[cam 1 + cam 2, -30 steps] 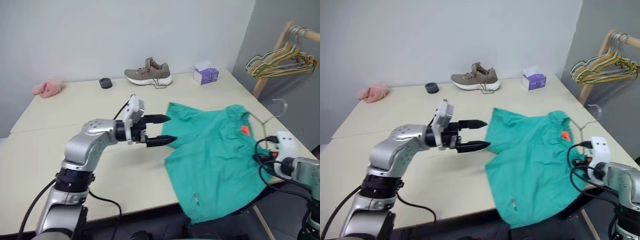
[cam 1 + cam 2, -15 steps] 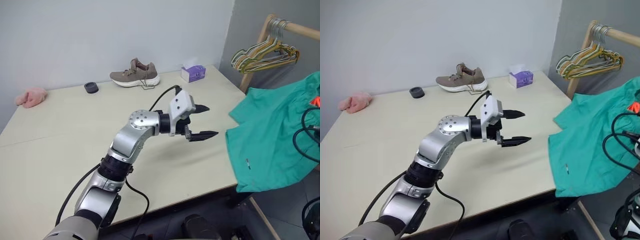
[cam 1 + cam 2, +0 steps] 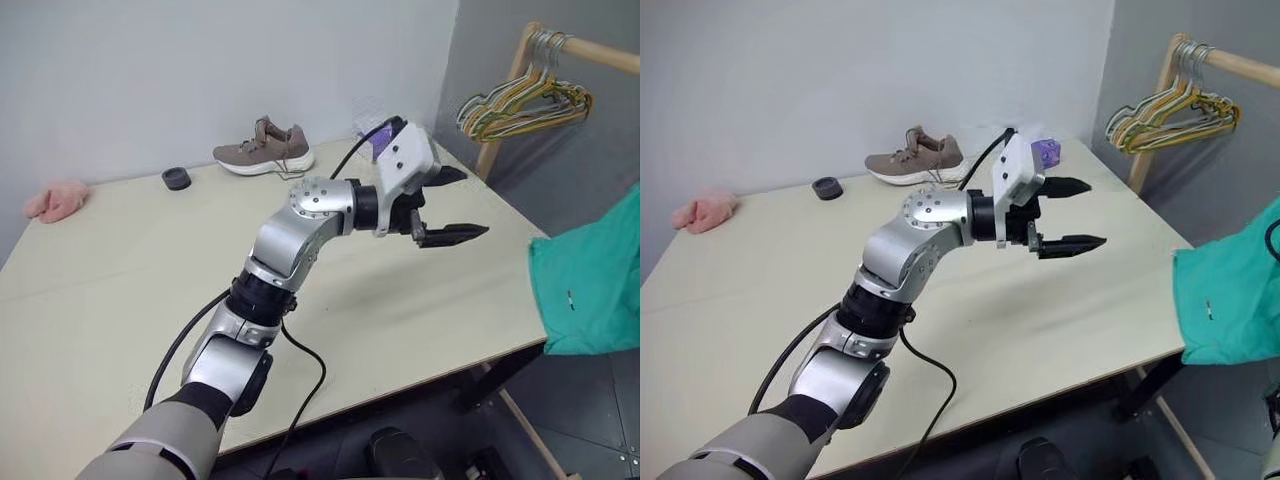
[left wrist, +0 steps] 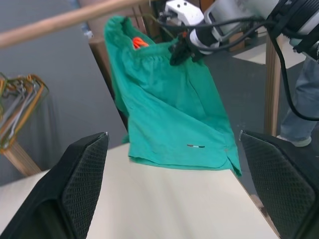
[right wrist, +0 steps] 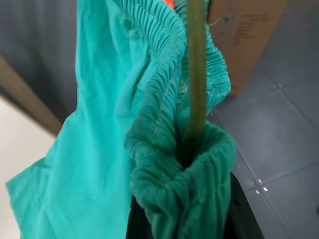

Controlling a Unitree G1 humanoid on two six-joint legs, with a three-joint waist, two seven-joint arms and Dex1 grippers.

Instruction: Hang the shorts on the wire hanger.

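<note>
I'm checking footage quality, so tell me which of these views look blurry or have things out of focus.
Left wrist view: the near fingers loom soft, while the shorts beyond stay fairly crisp. Right wrist view: the bunched waistband is close and slightly soft, floor behind blurred. Both eye views: evenly lit, no glare, the left hand sharp.

Head pair looks down over the table point(image 3: 120, 290); both wrist cameras (close-in) share the shorts point(image 4: 164, 114).

Bare tabletop point(image 3: 430, 290) beneath left hand point(image 3: 452, 203)
</note>
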